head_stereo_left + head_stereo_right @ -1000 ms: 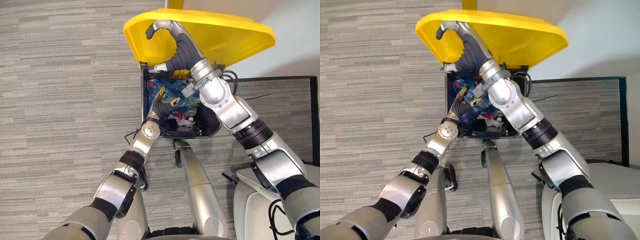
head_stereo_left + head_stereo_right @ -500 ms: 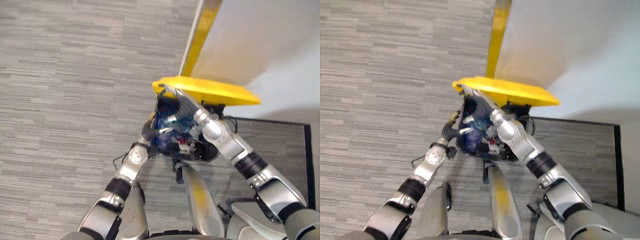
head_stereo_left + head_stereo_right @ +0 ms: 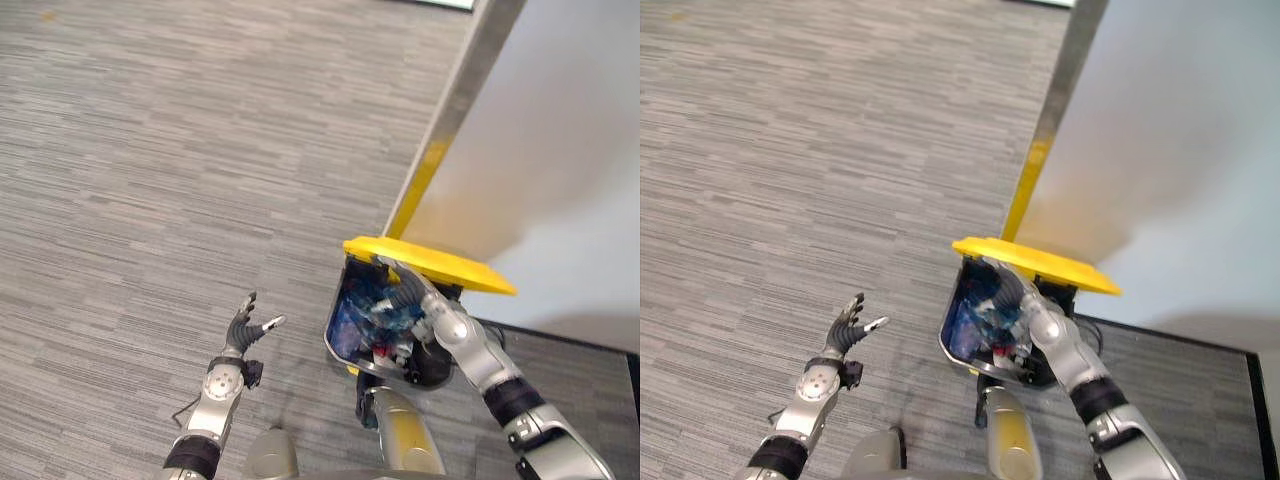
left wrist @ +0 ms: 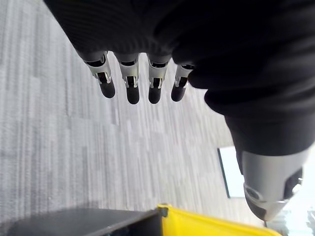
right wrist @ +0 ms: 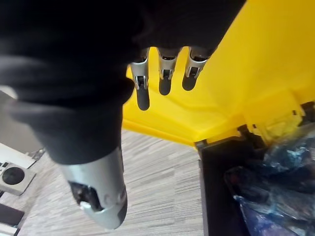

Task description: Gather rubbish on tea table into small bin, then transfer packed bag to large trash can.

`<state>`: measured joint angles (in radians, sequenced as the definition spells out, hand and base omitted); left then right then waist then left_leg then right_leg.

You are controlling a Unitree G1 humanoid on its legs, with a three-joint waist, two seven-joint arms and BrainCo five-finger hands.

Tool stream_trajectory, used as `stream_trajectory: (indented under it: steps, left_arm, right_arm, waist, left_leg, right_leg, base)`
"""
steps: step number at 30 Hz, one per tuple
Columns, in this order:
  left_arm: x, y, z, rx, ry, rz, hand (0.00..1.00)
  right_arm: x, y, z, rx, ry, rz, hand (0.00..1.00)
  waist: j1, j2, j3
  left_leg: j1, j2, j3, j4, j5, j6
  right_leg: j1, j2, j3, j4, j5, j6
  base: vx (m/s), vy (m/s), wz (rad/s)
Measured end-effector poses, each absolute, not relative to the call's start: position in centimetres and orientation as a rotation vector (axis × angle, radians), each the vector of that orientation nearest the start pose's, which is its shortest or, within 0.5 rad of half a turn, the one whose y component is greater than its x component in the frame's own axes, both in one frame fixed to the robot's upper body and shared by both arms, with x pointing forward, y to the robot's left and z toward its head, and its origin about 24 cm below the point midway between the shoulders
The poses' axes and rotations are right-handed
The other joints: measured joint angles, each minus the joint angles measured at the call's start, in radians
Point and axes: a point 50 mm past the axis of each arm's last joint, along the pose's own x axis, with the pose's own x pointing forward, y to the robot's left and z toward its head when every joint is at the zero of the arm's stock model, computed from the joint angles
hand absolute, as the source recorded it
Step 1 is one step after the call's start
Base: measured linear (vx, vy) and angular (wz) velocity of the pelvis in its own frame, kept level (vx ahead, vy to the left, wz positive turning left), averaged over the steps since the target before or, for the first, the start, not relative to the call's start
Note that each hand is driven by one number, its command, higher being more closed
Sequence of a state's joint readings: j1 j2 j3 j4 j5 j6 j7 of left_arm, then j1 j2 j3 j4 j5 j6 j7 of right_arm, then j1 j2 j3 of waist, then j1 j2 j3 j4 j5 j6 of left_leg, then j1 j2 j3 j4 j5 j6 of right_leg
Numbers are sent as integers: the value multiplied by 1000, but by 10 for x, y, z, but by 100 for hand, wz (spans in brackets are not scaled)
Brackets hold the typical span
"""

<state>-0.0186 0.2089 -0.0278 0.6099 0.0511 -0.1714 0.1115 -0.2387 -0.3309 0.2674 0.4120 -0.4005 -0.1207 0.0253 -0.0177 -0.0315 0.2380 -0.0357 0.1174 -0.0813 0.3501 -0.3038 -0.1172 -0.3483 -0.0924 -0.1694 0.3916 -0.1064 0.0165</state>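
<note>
Left hand (image 3: 243, 327): spread, empty, lower left.
Right hand (image 3: 398, 290): fingers straight, under lid (image 3: 450, 268).
Risk: lid could drop onto my fingers.

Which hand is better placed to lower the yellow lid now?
Right: the right hand sits under the yellow lid; the left hand hangs open over carpet, apart from the bin.

Floor (image 3: 150, 150): grey carpet with a fine striped weave.
Wall panel (image 3: 560, 130): pale and plain.
Corner post (image 3: 455, 110): grey above, yellow below, edging the wall panel.
Skirting: a dark border, running along the foot of the wall panel.
</note>
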Motion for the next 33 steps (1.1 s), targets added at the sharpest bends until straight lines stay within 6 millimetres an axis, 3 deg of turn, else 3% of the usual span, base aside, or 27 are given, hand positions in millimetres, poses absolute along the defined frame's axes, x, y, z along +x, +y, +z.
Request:
stream_trajectory:
  steps: [4, 7, 11, 15, 16, 18, 20, 22, 23, 24, 25, 26, 28, 31, 33]
  left_arm:
    - [171, 237, -100, 273, 628, 205, 0]
    - [144, 241, -117, 261, 737, 230, 0]
    - [125, 244, -128, 244, 822, 241, 0]
    - [123, 244, -130, 237, 839, 240, 0]
    - [121, 243, -132, 232, 845, 242, 0]
    - [117, 244, -134, 221, 864, 261, 0]
    - [108, 240, -138, 210, 890, 260, 0]
    - [99, 237, -141, 192, 917, 268, 0]
    - [94, 237, -142, 188, 933, 274, 0]
    - [94, 242, -141, 190, 934, 295, 0]
    - [94, 241, -141, 182, 934, 303, 0]
    - [95, 234, -143, 162, 935, 296, 0]
    - [98, 229, -145, 149, 936, 289, 0]
    - [115, 228, -143, 148, 912, 274, 0]
    - [121, 229, -141, 155, 897, 267, 0]
  right_arm:
    - [271, -156, -10, -757, 143, 342, 0]
    - [265, -153, -22, -745, 189, 353, 0]
    - [260, -153, -32, -733, 233, 359, 0]
    - [244, -158, -41, -697, 273, 336, 0]
    - [237, -159, -43, -683, 282, 331, 0]
    - [219, -157, -49, -595, 307, 313, 0]
    - [201, -159, -55, -484, 344, 253, 0]
    - [184, -158, -66, -400, 402, 218, 0]
    - [171, -158, -73, -374, 448, 203, 0]
    - [163, -161, -82, -351, 497, 175, 0]
    - [161, -163, -86, -347, 524, 159, 0]
    - [162, -173, -92, -349, 558, 127, 0]
    - [154, -188, -104, -358, 638, 72, 0]
    - [132, -199, -119, -364, 757, 56, 0]
    - [132, -205, -119, -375, 763, 48, 0]
  waist:
    - [4, -19, -48]
    - [8, -24, -54]
    - [32, -28, -53]
    - [27, -43, -46]
    - [28, -26, -42]
    - [4, -40, -46]
    - [3, -44, -50]
    - [0, -50, -59]
    - [-3, -69, -83]
    - [3, -91, -109]
    - [12, -84, -116]
    - [12, -49, -115]
    - [-4, -25, -121]
    - [-15, -25, -131]
    - [-21, -13, -143]
  left_leg:
    - [26, -3, -2, -3, -2, 3]
    - [56, -8, 5, 1, -4, 2]
    - [81, -15, 44, 50, -19, 13]
    - [52, -26, 55, 156, -42, 23]
    - [34, -6, 67, 153, -29, 36]
    - [-5, 6, 68, 134, 19, 34]
    - [-5, 19, 78, 82, 57, 30]
    - [-17, 35, 96, 14, 107, 12]
    - [-41, 41, 108, -13, 131, -5]
    - [-59, 33, 113, -33, 145, -31]
    - [-63, 34, 113, -51, 151, -36]
    - [-71, 38, 119, -78, 158, -34]
    - [-49, 38, 141, -128, 202, -12]
    - [2, 45, 162, -223, 258, -7]
    - [11, 46, 167, -276, 288, -3]
  right_leg:
    - [14, -7, 2, 18, -24, 31]
    - [35, -5, 12, 27, -27, 34]
    - [49, 4, 55, 46, -18, 49]
    - [61, 3, 87, 31, 39, 94]
    - [57, 9, 94, 9, 57, 117]
    - [-11, 12, 109, 357, -20, 12]
    - [15, 0, 107, 533, -72, -2]
    - [79, -35, 100, 577, -110, 17]
    - [135, -75, 104, 515, -117, 41]
    - [179, -57, 82, 335, -212, 120]
    - [201, -36, 89, 240, -231, 94]
    - [225, 9, 94, 92, -206, 23]
    - [237, 43, 110, 20, -150, 7]
    - [255, 58, 114, -30, -120, 1]
    - [256, 66, 118, -86, -91, 12]
  base:
    - [-47, -35, 6]
    - [-53, -24, -8]
    - [-90, 12, -30]
    - [-182, 71, -22]
    - [-289, 29, -11]
    - [-308, -5, -1]
    - [-208, -68, -18]
    - [-181, -190, -35]
    - [-151, -289, -55]
    - [-84, -244, -74]
    - [-29, -179, -116]
    - [-53, -94, -106]
    - [-93, -67, -63]
    - [-94, -39, -11]
    - [-88, 22, -5]
